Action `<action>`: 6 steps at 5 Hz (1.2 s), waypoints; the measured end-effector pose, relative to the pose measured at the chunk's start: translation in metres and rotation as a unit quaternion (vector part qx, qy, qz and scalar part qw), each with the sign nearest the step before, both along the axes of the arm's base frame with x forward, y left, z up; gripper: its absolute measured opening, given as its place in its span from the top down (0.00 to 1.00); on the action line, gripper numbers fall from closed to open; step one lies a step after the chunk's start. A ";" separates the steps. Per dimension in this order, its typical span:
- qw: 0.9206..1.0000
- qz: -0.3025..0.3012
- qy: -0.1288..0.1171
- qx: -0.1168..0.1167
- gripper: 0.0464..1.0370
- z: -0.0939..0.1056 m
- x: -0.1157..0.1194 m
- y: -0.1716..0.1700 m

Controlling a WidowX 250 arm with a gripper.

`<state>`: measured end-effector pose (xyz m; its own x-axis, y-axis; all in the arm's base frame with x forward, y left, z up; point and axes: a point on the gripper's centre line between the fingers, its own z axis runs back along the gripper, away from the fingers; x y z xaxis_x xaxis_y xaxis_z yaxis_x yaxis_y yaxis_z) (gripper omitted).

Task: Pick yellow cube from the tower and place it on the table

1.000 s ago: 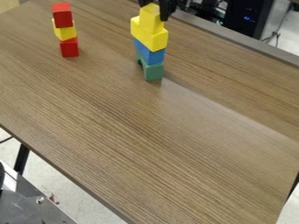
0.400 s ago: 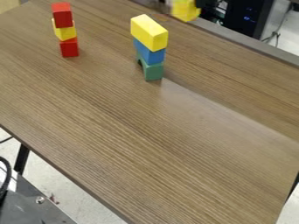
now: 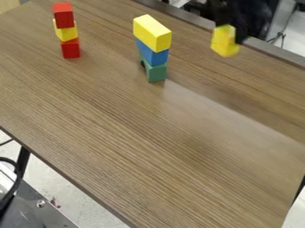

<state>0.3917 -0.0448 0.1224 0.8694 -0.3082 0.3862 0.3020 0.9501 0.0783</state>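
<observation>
At the upper right, my black gripper (image 3: 231, 29) is shut on the yellow cube (image 3: 224, 41), one finger showing along the cube's right side. The cube hangs near the table's back edge, to the right of the tower. The tower at upper centre has a yellow block (image 3: 152, 33) on top, a blue block (image 3: 152, 53) under it and a green block (image 3: 154, 71) at the bottom.
A second stack, with a red cube (image 3: 63, 15) over a yellow one (image 3: 66, 32) and a red one (image 3: 70, 48), stands at upper left on the wooden table (image 3: 149, 147). Black equipment is behind the back edge.
The yellow cube has left the top of the tower in my gripper, moving right at about the same height. Both stacks have otherwise stayed put.
</observation>
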 end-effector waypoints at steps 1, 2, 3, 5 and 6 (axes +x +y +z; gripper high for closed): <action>0.999 -0.015 0.029 0.005 0.50 -0.030 0.002 -0.002; 0.999 -0.021 0.037 0.019 0.50 -0.045 -0.004 0.000; 0.999 -0.016 0.022 0.040 0.50 -0.069 -0.015 0.000; 0.997 -0.039 -0.058 0.015 0.45 -0.073 -0.024 -0.007; 0.996 -0.041 -0.079 0.012 0.15 -0.068 -0.026 -0.008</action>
<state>0.3660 -0.0526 0.0540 0.7704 -0.3859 0.5076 0.3601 0.9203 0.1532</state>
